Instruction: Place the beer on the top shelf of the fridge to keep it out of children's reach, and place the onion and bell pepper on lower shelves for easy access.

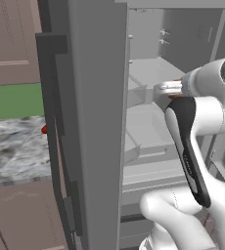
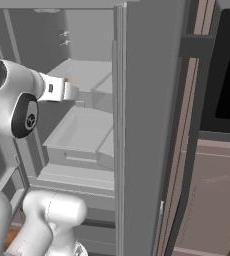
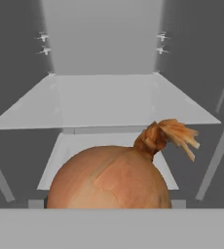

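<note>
fridge (image 1: 97,122) wide open, pale grey inside, arm reaching in, flat shelf plate (image 3: 104,99) ahead, tray-like shelf (image 2: 82,132) below it, onion (image 3: 111,180) orange-tan with a papery tuft, up close at the hand, fingers hidden behind it so can't tell their grip, red blob (image 1: 44,129) on the table mostly cut off by the door

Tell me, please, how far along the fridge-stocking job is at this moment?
Done: nothing shows on the fridge shelves yet. In hand: the onion fills the hand view just before the gripper, apparently held, with the arm reaching inside toward the top shelf and the tray-like lower shelf. Left: setting the onion low, then the bell pepper, still on the counter, and the beer.
</note>
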